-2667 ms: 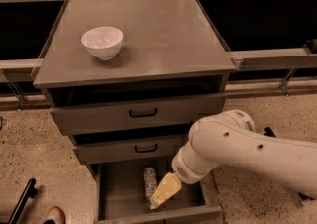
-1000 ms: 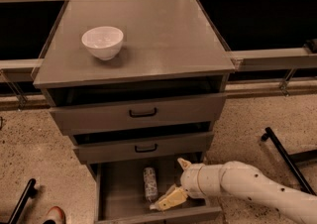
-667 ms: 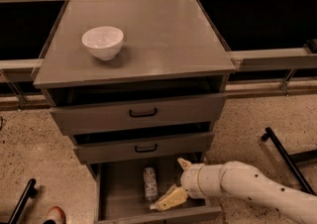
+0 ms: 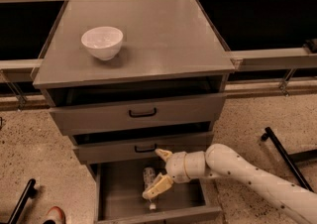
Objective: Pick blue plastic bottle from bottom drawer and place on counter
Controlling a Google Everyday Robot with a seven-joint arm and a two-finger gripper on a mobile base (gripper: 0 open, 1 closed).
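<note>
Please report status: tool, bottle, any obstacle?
Open tool inside bottom drawer, at blue plastic bottle. Bottle lying on drawer floor, not yet lifted. White bowl on counter, left side; not in the way.

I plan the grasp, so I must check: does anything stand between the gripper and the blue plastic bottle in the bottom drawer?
Nothing visible does. The open gripper is inside the bottom drawer, right at the blue plastic bottle, one finger partly covering it.

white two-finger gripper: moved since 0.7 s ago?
Yes. The white two-finger gripper has shifted left, away from the right wall of the grey bottom drawer and closer to the slim blue plastic bottle, fingers open.
</note>
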